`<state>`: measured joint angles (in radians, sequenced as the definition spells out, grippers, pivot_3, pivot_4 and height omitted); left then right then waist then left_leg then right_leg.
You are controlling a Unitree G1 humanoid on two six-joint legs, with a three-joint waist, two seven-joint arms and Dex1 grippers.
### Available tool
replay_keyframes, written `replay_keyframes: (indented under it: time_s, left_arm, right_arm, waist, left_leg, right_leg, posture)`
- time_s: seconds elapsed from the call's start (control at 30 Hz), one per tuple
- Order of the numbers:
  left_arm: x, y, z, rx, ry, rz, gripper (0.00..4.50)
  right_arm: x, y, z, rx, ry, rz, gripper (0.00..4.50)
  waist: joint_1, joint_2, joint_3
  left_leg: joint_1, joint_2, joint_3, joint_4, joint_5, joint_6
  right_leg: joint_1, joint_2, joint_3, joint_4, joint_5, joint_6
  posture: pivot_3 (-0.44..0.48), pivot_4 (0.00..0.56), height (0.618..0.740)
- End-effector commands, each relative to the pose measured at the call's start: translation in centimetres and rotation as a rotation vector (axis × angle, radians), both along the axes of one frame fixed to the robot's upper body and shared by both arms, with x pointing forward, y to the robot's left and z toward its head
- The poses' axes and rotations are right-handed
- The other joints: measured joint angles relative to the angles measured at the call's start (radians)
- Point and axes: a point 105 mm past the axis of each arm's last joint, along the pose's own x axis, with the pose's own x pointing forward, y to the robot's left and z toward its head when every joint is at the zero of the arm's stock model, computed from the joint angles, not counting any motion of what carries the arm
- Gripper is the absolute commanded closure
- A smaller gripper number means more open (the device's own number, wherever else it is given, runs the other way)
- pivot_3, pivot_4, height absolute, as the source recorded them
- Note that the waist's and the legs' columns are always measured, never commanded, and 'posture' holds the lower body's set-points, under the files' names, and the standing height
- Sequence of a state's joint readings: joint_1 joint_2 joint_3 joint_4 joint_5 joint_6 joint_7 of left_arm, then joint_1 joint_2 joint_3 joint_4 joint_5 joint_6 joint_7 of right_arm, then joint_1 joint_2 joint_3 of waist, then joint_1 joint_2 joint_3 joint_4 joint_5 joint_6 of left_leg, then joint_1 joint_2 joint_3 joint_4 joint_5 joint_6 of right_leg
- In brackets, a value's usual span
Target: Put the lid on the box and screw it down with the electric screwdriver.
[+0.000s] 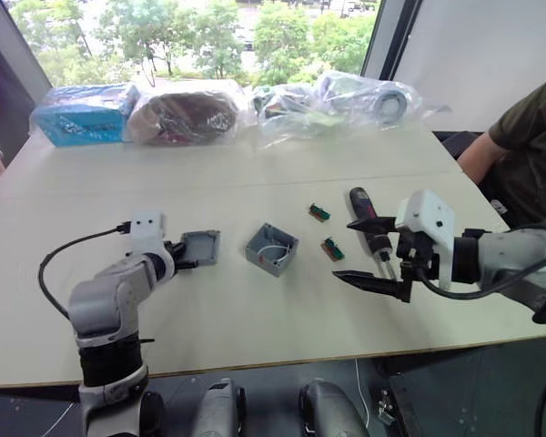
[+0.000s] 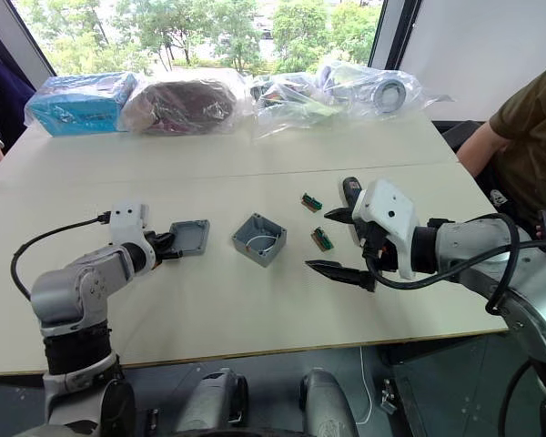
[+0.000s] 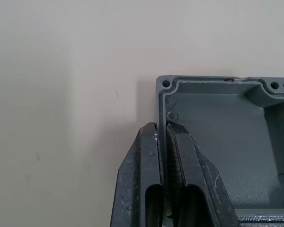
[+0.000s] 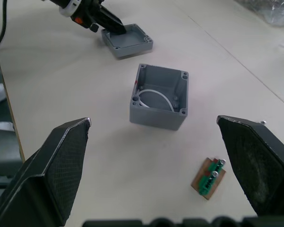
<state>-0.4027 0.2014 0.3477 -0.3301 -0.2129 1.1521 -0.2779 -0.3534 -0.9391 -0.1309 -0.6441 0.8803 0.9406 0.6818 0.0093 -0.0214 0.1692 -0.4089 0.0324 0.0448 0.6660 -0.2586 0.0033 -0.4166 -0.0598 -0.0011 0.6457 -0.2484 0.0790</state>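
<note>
- The left tool (image 3: 163,142) pinches one thin wall of the lid (image 1: 200,247), one black finger outside the rim and the other inside, the ribbed pads (image 3: 176,156) pressed close on the grey plastic.
- The lid is a shallow square tray of matte grey plastic with rounded corners, a raised inner lip and small round screw holes at its corners; it faces hollow side up, at the desk surface on the robot's left.
- The right tool (image 1: 371,257) is spread wide and holds nothing; its two black fingers are tapered wedges with a fine cross-hatched grip face, hovering over the desk on the robot's right.
- The box (image 4: 158,97) stands upright and open near the middle of the desk (image 1: 255,182), between the two tools and apart from the lid. It is a deeper grey cube with screw bosses in the corners and a loop of white wire curled inside.
- The electric screwdriver (image 1: 369,223) lies flat on the desk just beyond the right tool: a slim black cylinder with a red mark.
- Two small green circuit pieces (image 1: 332,248) lie between the box and the screwdriver.
- The desk top is smooth, pale cream; crinkled clear plastic bags (image 1: 346,100) and a blue packet (image 1: 82,114) line its far edge.
- A person's arm in a dark green sleeve (image 1: 528,127) rests at the desk's right side.
</note>
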Motion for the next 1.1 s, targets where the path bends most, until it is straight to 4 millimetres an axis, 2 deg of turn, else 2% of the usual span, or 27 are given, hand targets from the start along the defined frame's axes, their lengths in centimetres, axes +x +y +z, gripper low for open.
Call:
replay_keyframes:
  time_s: [0.03,0.13,0.37,0.7,0.8,1.1]
  left_arm:
    - [0.0,-4.0,7.6,-0.02,-0.373,-0.239,4.46]
    - [-0.5,-6.2,9.1,0.008,-0.486,-0.363,4.46]
    - [-0.8,-10.0,10.2,0.03,-0.605,-0.522,4.46]
    - [-0.8,-11.5,10.6,0.018,-0.64,-0.576,4.46]
    - [-0.8,-11.6,10.6,0.017,-0.642,-0.58,4.5]
    - [-0.7,-11.5,10.1,0.044,-0.631,-0.58,4.5]
  right_arm:
    - [1.3,0.9,1.4,0.171,0.09,-0.088,0.0]
    - [2.2,2.1,1.7,0.289,0.204,-0.128,0.0]
    - [3.4,5.0,2.2,0.513,0.393,-0.195,0.0]
    - [3.7,6.4,2.6,0.617,0.502,-0.253,0.0]
    - [3.6,6.4,2.8,0.629,0.505,-0.252,0.65]
    - [3.4,6.3,3.2,0.644,0.488,-0.249,3.94]
  waist:
    - [0.004,0.0,0.0]
    - [0.003,0.0,0.0]
    - [0.0,0.0,0.0]
    - [-0.005,0.0,0.0]
    - [-0.006,0.0,0.0]
    - [-0.005,0.0,0.0]
  left_leg:
    - [0.0,0.0,0.0,0.0,0.0,0.0]
    - [-0.001,-0.001,0.002,0.0,0.0,0.0]
    - [-0.002,-0.002,0.003,0.0,0.0,0.0]
    - [-0.004,-0.001,0.003,-0.001,0.0,0.0]
    - [-0.004,-0.001,0.003,-0.001,0.0,0.0]
    - [-0.01,-0.001,0.003,-0.001,0.0,0.0]
  right_leg:
    - [-0.001,-0.002,0.0,0.0,0.0,0.0]
    - [0.0,-0.004,0.0,-0.001,0.0,-0.001]
    - [0.0,-0.006,0.001,-0.004,0.0,-0.001]
    - [-0.002,-0.002,0.001,-0.004,0.002,0.003]
    - [-0.003,-0.002,0.001,-0.004,0.002,0.003]
    - [-0.008,-0.002,0.001,-0.004,0.002,0.003]
  posture:
    - [0.0,0.15,0.74]
    - [0.0,0.15,0.74]
    - [0.0,0.15,0.74]
    - [0.0,0.15,0.74]
    - [0.0,0.15,0.74]
    - [0.0,0.15,0.74]
